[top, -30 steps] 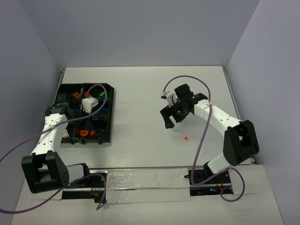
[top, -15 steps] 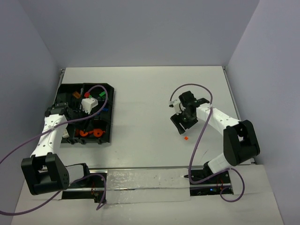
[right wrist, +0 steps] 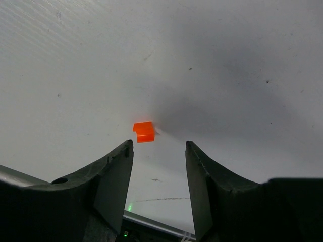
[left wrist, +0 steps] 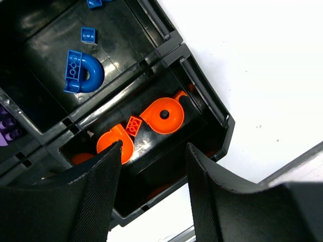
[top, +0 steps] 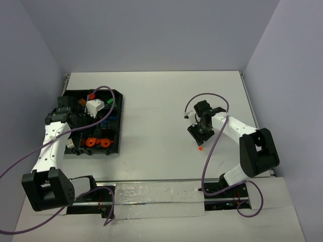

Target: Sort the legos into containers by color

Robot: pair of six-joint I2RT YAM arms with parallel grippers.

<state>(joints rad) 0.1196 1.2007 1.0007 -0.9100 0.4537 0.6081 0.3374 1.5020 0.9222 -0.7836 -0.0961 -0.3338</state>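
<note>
Top view: left arm [top: 49, 146] overhangs tray [top: 119, 121]; compartments beneath it unreadable. Orange brick [top: 200, 148] on surface [top: 151, 116] is mere speck at tip of right end effector [top: 198, 141]; shape and contact untellable.

Left wrist view: tray runs off top and left edges. Purple pieces [left wrist: 7, 132] cut by left edge, blue brick [left wrist: 94, 3] cut by top edge. Orange rounded piece [left wrist: 115, 146] partly behind left end effector [left wrist: 154, 146] finger [left wrist: 93, 196]. Orange bit [left wrist: 158, 191] mostly hidden by compartment wall.

Right wrist view: finger bases cut by bottom edge.

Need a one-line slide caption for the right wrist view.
Right hand, fingers apart, poised just above a lone orange lego on the white table.
</note>
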